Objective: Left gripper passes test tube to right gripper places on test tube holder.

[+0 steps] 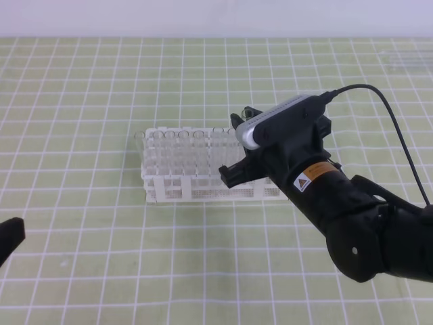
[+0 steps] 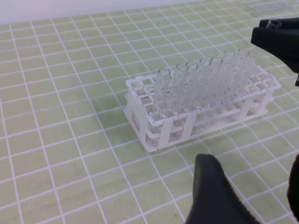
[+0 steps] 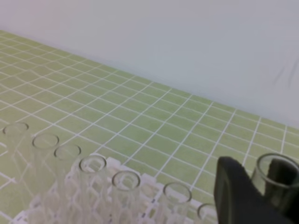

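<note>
The white test tube holder (image 1: pixel 169 186) (image 2: pixel 173 133) stands mid-table with several clear tubes (image 1: pixel 179 145) (image 2: pixel 196 84) (image 3: pixel 93 165) upright in its front row. My right gripper (image 1: pixel 237 149) (image 2: pixel 275 37) (image 3: pixel 275 186) hovers over the holder's right end, shut on the test tube (image 3: pixel 262 182), which stands upright with its open rim up between the black fingers (image 3: pixel 233 196). In the high view the held tube's rim shows at the gripper's fingertips. My left gripper (image 1: pixel 10 237) (image 2: pixel 252 196) sits low at the table's near left, open with nothing between its fingers.
A green mat with a white grid (image 1: pixel 101 88) covers the table, and a white wall (image 3: pixel 187 37) rises behind it. The right arm's black cable (image 1: pixel 379 95) loops above its wrist. Faint clear items (image 2: pixel 271 5) lie at the far right.
</note>
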